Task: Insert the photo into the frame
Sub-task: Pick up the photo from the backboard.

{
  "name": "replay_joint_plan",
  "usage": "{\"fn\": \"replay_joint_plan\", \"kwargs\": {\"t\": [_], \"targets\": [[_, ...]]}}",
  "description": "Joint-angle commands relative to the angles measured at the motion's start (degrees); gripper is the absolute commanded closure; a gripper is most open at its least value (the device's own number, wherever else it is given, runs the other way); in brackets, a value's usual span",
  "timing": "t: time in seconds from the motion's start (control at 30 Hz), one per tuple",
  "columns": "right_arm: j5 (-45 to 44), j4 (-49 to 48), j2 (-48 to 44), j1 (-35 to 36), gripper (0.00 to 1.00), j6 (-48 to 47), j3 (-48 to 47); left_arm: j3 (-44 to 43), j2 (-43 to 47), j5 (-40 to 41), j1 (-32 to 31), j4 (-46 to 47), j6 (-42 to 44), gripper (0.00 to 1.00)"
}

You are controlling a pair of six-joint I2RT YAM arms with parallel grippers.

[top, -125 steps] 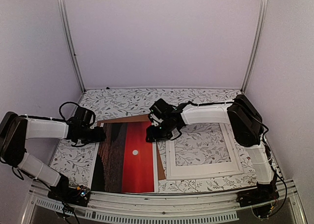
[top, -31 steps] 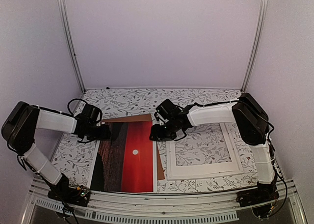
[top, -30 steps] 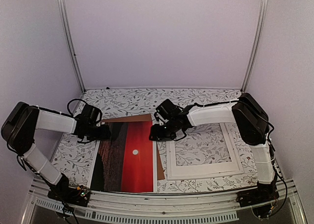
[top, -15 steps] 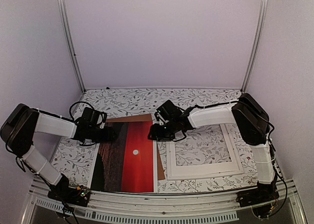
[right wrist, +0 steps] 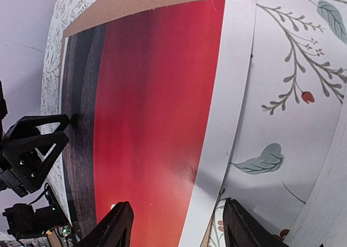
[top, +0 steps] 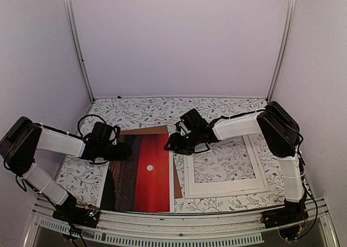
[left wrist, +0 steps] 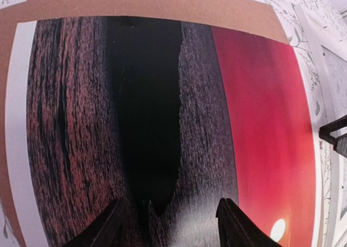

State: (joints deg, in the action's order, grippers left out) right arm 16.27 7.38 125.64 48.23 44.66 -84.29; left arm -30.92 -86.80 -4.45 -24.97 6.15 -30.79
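The fingers (left wrist: 111, 229) of the left gripper (left wrist: 171, 217) stand spread with nothing between them, low over the dark sea part of the photo (top: 153, 176), in its far half; whether the tips touch the paper cannot be told. The fingers (right wrist: 116, 228) of the right gripper (right wrist: 179, 214) are also spread and hold nothing. They straddle the photo's red long edge near its far corner, one finger over the red sky and the other out past the edge, over the leaf-patterned table (top: 162, 109). The two grippers face each other across the photo's far end. The photo lies flat at the near edge of the table, sunset side up, its small white sun (top: 149, 167) near the middle. A thin white margin of the print (right wrist: 227, 111) shows along the photo's red long edge, and another along its dark long edge. A brown backing board (top: 142, 130) sticks out from under the photo's far edge and past its red side. Just beside the photo's red side lies the wide white window mat (top: 225, 190).
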Motion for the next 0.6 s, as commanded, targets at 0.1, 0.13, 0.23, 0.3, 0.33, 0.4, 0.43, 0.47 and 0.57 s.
{"fn": "replay_joint_plan", "kwargs": {"t": [0.1,0.13,0.23,0.3,0.33,0.4,0.43,0.47,0.57], "targets": [[3.8,0.0,2.8,-1.9,0.39,4.6,1.5,2.1,0.6,2.1,-2.0,-3.2,-1.7,0.40],[4.4,-0.1,3.3,-1.9,0.39,4.9,1.0,2.1,0.8,2.3,-2.1,-3.2,-1.7,0.40],[6.1,-0.6,4.7,-1.9,0.39,5.8,-0.6,2.0,1.0,2.6,-2.4,-3.1,-1.7,0.40],[7.0,-1.1,5.7,-2.0,0.39,6.5,-1.3,1.9,1.1,2.7,-2.4,-3.2,-1.6,0.40],[7.4,-1.4,6.0,-2.0,0.39,6.8,-1.6,1.9,1.1,2.7,-2.5,-3.2,-1.5,0.40],[8.0,-2.2,6.5,-2.1,0.39,7.8,-1.7,1.9,1.0,2.8,-2.5,-3.2,-1.4,0.40],[8.3,-2.6,6.8,-2.2,0.39,8.1,-1.7,1.8,1.0,2.9,-2.6,-3.1,-1.4,0.40],[8.7,-3.0,6.9,-2.2,0.39,8.5,-1.6,1.8,0.9,2.9,-2.7,-3.1,-1.5,0.40],[9.5,-4.9,7.0,-2.3,0.40,9.9,-1.3,1.9,0.7,3.1,-3.0,-3.0,-1.4,0.40]]}}
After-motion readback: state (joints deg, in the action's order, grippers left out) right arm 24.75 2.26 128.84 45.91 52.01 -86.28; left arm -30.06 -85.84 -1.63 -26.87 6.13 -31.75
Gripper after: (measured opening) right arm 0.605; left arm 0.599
